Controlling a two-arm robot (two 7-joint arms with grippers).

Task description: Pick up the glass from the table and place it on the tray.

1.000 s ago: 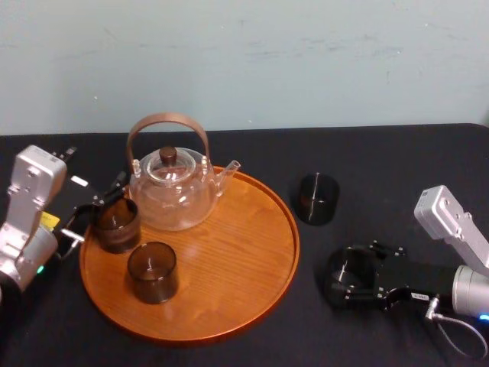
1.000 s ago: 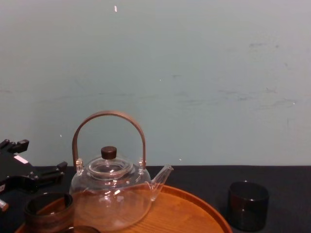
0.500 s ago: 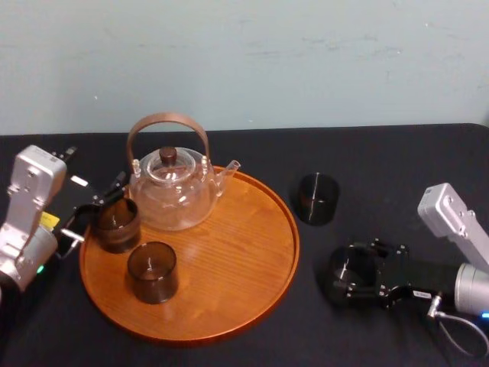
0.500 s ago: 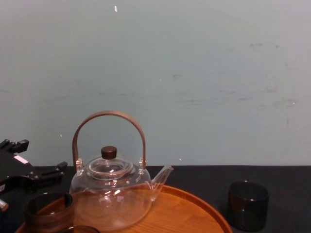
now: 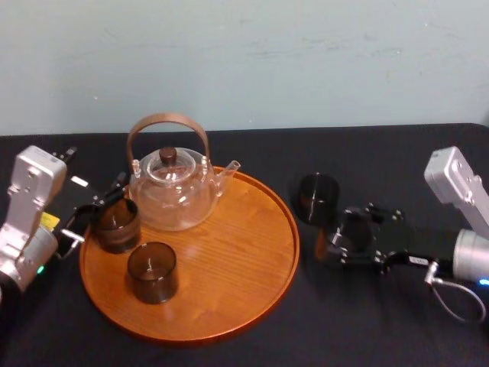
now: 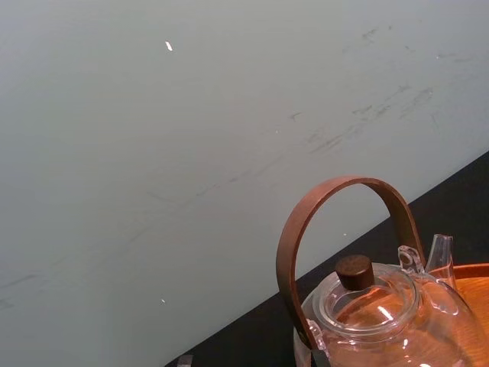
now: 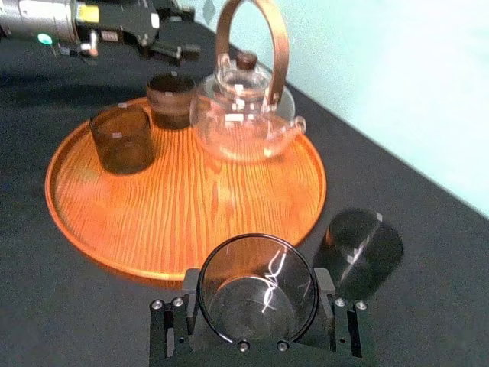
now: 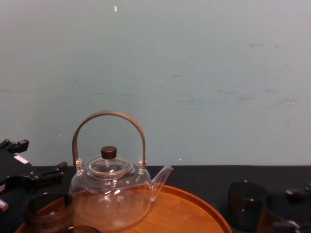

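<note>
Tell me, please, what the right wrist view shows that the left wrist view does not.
Right wrist view: the right end effector shut on a glass, a second glass on the table, two more glasses on the tray, and the left arm behind it. Left wrist view: scuff marks on the wall. Both: the teapot, the tray and the wall.

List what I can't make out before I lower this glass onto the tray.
1. Head view: held glass blends into the right gripper and black cloth; its height above that cloth is unclear.
2. Chest view: held glass cut off at the lower right corner.
3. Left wrist view: teapot base cut off by the bottom edge.
</note>
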